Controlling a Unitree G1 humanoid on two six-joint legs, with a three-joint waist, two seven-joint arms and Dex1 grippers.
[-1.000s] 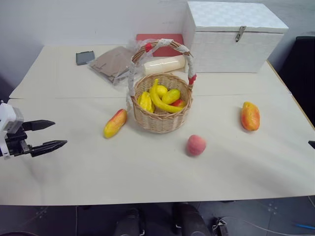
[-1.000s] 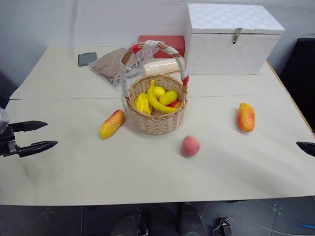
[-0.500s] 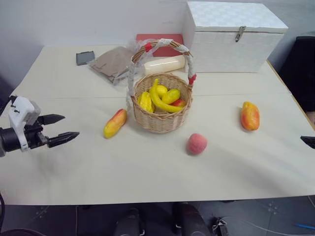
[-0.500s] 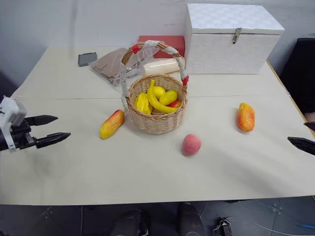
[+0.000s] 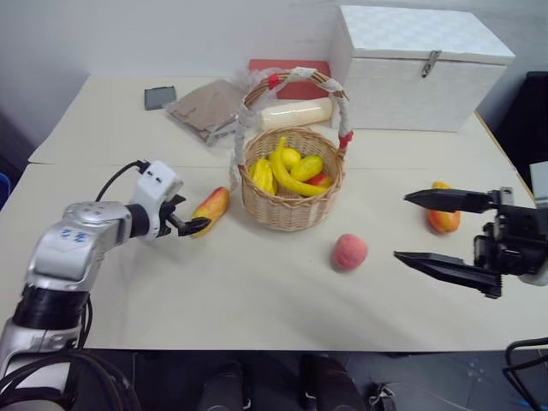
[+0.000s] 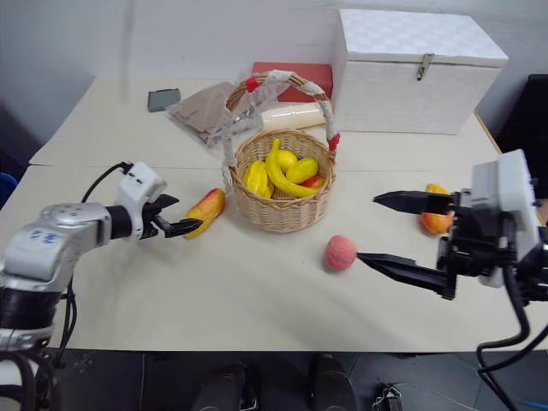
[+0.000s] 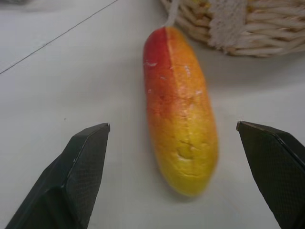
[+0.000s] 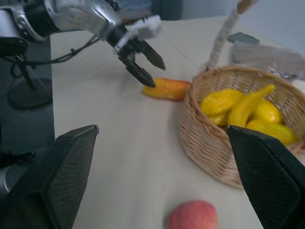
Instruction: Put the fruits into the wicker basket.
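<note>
My left claw (image 5: 190,224) gapes wide and empty astride the near mango (image 7: 181,124) beside the basket (image 5: 291,210), ready to pinch, while my right claw (image 6: 377,229), equally wide and empty, faces the peach (image 6: 340,253).

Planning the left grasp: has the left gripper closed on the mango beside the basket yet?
No, the left gripper stands open, its fingers apart either side of the mango.

White lidded box (image 5: 419,64), cream roll (image 5: 295,113), banana (image 5: 289,174)
</note>
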